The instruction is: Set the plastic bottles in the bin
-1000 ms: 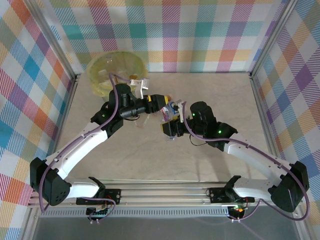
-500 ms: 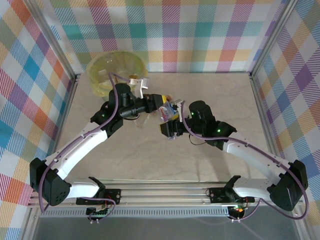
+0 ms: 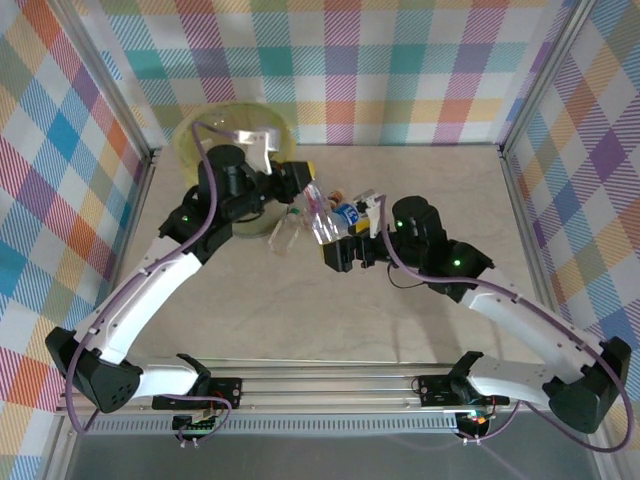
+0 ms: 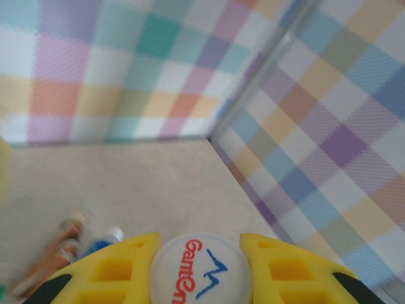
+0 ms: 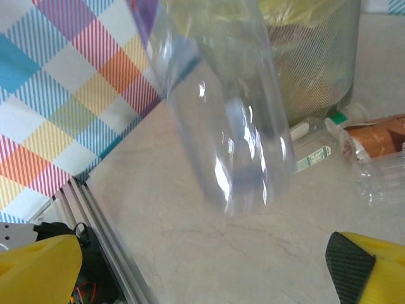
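Left gripper (image 4: 200,278) clamps the clear plastic bottle (image 5: 221,126) by its white cap (image 4: 196,259) — presumably for carrying to the pale-green round bin (image 3: 192,132); right gripper (image 5: 205,269) gapes, empty.

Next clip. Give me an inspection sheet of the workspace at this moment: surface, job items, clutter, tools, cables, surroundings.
Surface: pale marbled table, flat, bare near the arms' bases.
Job's things: clear bottle held up by its white cap; loose bottles lying mid-table; bin in the far left corner, bag-lined.
Clutter: nothing seen.
Tools: left tool shut on the cap; right tool open, facing the hanging bottle, holding nothing.
Cables: purple cables run along both arms; the left one loops above the bin.
Surroundings: checked cloth walls on three sides; metal rail at the near edge.
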Robot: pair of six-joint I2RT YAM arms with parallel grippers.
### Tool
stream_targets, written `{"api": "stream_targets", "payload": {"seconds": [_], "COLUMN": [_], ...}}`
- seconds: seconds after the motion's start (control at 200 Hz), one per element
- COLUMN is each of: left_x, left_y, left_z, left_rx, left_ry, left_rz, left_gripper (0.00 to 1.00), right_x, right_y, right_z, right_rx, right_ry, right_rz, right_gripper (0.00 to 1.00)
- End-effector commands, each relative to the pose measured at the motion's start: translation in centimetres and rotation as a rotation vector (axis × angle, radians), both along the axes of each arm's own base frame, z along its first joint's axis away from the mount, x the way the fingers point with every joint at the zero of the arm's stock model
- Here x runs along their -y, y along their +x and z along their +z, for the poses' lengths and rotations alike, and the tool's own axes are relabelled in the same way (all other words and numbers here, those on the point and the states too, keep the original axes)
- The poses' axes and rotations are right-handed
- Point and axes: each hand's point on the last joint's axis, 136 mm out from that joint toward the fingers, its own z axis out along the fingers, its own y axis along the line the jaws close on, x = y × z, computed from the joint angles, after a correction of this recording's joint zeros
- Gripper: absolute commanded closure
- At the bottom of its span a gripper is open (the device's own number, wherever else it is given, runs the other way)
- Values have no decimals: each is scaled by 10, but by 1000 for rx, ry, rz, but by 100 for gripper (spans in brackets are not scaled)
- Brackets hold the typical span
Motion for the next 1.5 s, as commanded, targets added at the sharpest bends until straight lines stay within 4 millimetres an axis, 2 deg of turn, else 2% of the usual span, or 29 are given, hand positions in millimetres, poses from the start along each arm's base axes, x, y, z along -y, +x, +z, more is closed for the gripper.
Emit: {"api": "stream_targets", "payload": {"seconds": [0.0,0.135,0.275,0.495,0.62,0.84,1.19,1.495], "left_x": [-43,-92,-140,-207,-231,-244,-235,-234], "left_y": [16,38,59,92,109,134,165,178], "left_z": [33,61,77,77,68,43,-8,-47], "left_rx": [90,139,174,165,142,91,-38,-152], "left_ry": [70,108,151,180,195,229,253,269], "left_rz": [151,305,448,603,648,649,571,550], "left_gripper": [100,100,100,100,100,100,99,93], "right_x": [14,23,25,29,32,34,36,40], "right_y": [-2,2,5,12,15,17,17,20], "right_z": [13,5,-3,-14,-20,-27,-32,-40], "right_rx": [12,-9,-25,-54,-73,-100,-112,-134], "right_ry": [5,-26,-44,-77,-95,-105,-113,-140], "right_rz": [-62,-118,-139,-186,-220,-241,-254,-289], "right_gripper": [0,0,0,0,0,0,0,0]}}
